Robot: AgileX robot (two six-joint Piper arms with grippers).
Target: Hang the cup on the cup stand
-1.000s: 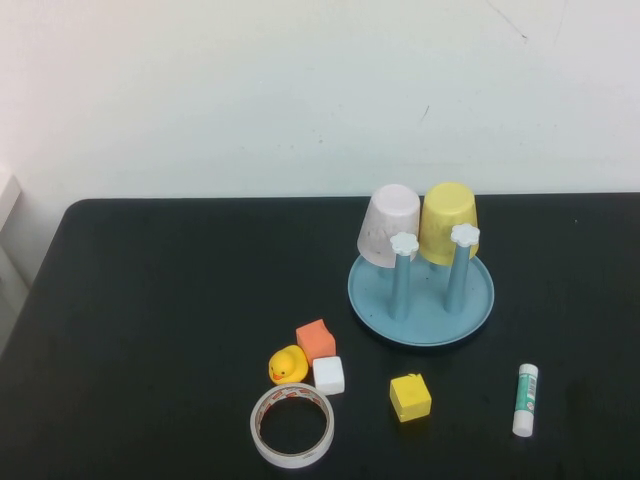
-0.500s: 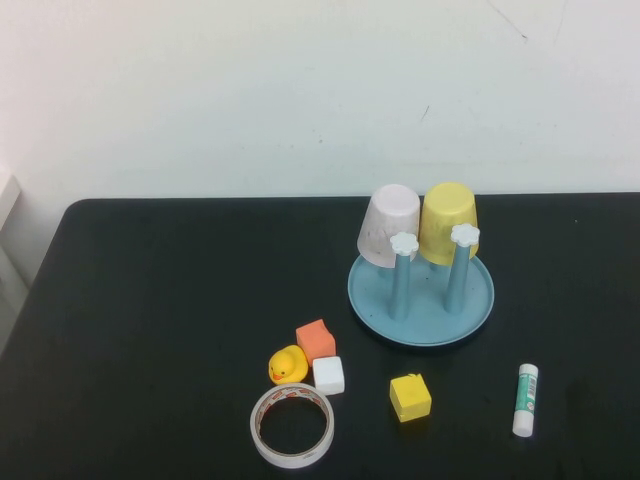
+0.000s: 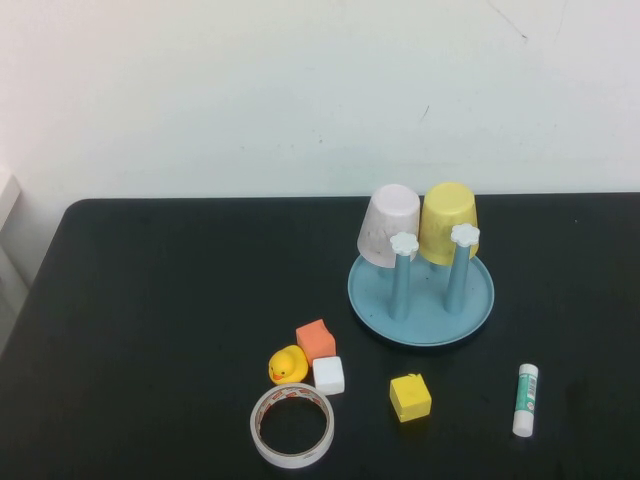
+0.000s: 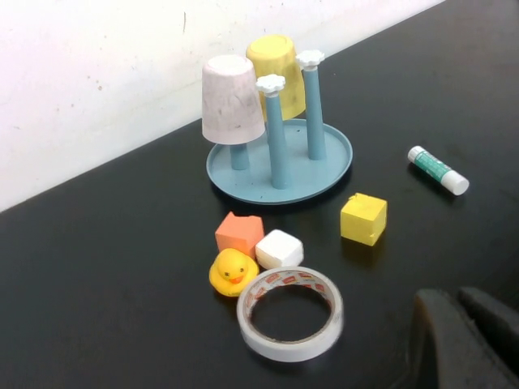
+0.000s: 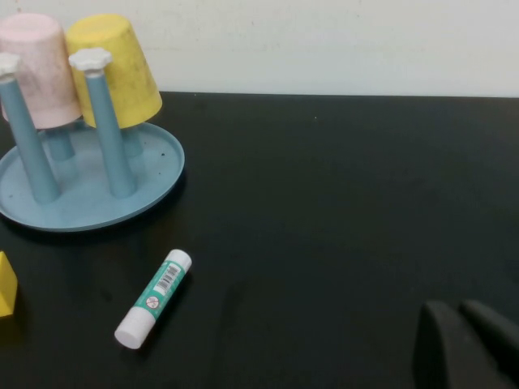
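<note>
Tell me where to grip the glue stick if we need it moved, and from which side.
Grip the glue stick across the middle of its barrel, coming straight down from above. It lies flat on the black table, long axis pointing roughly away from the robot, with bare table on both sides, so the jaws should probably close left-right across it. The right pincer, shut and parked low, is nearer than the shut left pincer.

Yellow cube (image 5: 4, 285) cut by edge
</note>
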